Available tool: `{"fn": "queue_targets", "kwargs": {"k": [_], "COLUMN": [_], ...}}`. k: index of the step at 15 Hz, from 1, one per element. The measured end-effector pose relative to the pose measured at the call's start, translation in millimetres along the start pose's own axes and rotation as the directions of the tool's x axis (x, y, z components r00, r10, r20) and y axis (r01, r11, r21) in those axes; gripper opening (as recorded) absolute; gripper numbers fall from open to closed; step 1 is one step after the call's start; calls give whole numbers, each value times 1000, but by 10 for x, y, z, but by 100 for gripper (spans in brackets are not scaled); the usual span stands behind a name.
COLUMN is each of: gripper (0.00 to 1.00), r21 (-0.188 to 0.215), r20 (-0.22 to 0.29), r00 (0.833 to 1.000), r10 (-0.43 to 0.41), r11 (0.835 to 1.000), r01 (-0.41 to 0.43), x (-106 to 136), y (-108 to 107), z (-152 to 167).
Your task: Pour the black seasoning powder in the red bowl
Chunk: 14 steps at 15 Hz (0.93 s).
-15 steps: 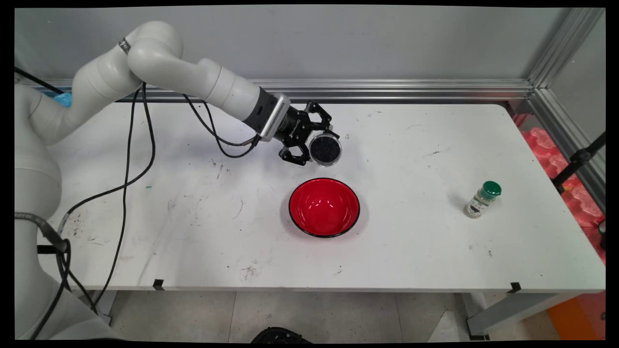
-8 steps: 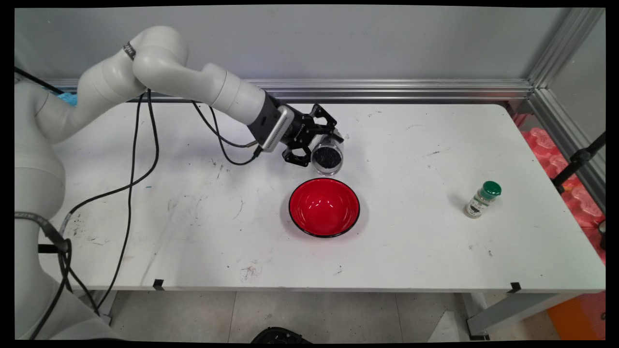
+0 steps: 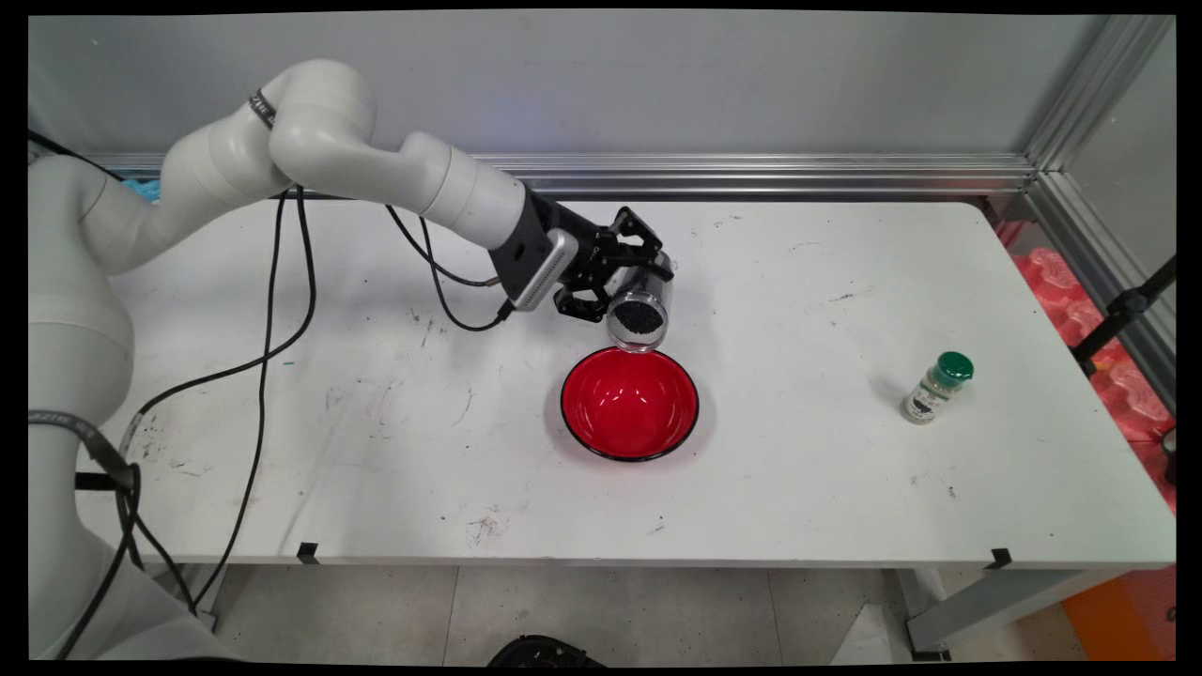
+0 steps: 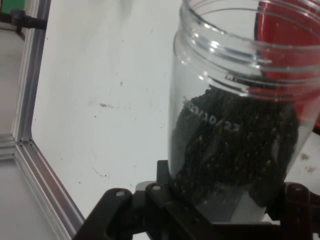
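Note:
My gripper [image 3: 631, 282] is shut on a clear plastic jar [image 3: 639, 310] holding small black grains. The jar is lidless and tipped over, its open mouth facing down and toward the camera, right above the far rim of a red bowl [image 3: 629, 402] with a black edge. In the hand view the jar [image 4: 235, 115] fills the right side between the gripper's [image 4: 220, 210] black fingers, the dark grains piled in its lower half, and the red bowl [image 4: 292, 30] shows through the jar's mouth. The bowl looks empty.
A small spice bottle [image 3: 936, 387] with a green cap stands on the right part of the white table [image 3: 826, 469]. An aluminium rail [image 3: 770, 174] runs along the table's far edge. Black cables [image 3: 272, 319] hang from the arm over the table's left side.
The gripper has carried the jar toward the bowl, down and slightly right, and tilted it further, so its mouth now overlaps the bowl's far rim.

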Motion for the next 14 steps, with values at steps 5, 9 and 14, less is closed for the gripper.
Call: {"fn": "queue_targets", "kwargs": {"k": [5, 9, 14], "gripper": [0, 0, 0], "r21": [0, -2, -8], "r20": [34, 51, 73], "r00": [995, 986, 970], "r10": [90, 156, 231], "r11": [996, 988, 973], "r01": [-90, -156, -231], "x": [48, 94, 156], "y": [7, 16, 39], "z": [46, 66, 70]}}
